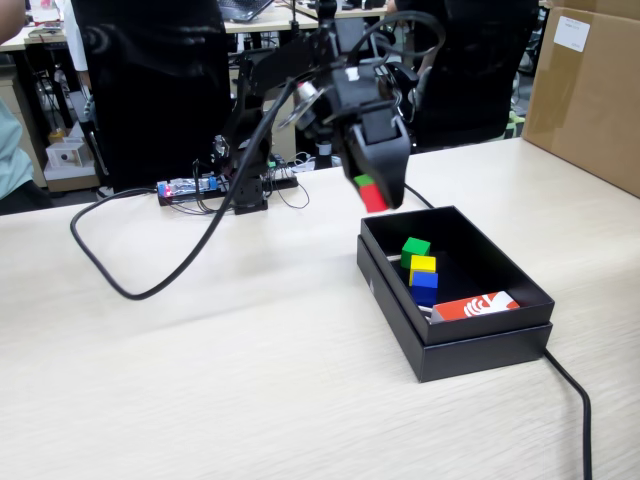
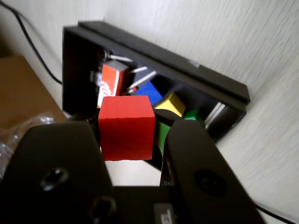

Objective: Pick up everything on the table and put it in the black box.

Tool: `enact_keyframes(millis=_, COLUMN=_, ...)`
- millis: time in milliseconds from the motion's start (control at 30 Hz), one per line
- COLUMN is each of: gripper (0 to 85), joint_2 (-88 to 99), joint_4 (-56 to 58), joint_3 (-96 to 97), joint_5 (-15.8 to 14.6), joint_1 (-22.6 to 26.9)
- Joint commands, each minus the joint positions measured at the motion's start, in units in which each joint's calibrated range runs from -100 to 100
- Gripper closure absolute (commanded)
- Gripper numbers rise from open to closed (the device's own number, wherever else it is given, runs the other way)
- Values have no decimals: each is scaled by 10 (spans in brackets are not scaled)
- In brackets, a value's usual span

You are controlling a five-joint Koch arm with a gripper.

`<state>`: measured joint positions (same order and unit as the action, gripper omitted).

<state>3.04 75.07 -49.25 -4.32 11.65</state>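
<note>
holding the red cube [image 2: 126, 127] clamped in our end effector [image 1: 374, 196] by the far rim of the black box [image 1: 480, 348], we risk it clipping that rim and bouncing onto the worktop [image 1: 200, 380] if released early.

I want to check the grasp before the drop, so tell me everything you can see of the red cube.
The red cube is a small, solid-coloured block with flat matte faces and crisp edges, undamaged as far as can be seen. It is clamped between the two black jaws of the gripper, which touch opposite sides, with its top face exposed. In the fixed view it hangs in the air, clear of the table, near the far left corner of the black box, not yet inside.
</note>
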Motion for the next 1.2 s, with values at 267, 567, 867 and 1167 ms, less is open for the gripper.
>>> enact_keyframes(millis=267, gripper=717, joint_2=-116, joint_4=2, joint_3=34, joint_5=-11, joint_1=62)
enact_keyframes(millis=567, gripper=438, joint_2=-177, joint_4=2, joint_3=36, joint_5=-17, joint_1=57)
enact_keyframes(millis=867, gripper=378, joint_2=5, joint_4=1, joint_3=39, joint_5=-11, joint_1=42)
enact_keyframes(millis=1167, gripper=380, joint_2=355, joint_4=-4, joint_3=128, joint_5=10, joint_1=-27)
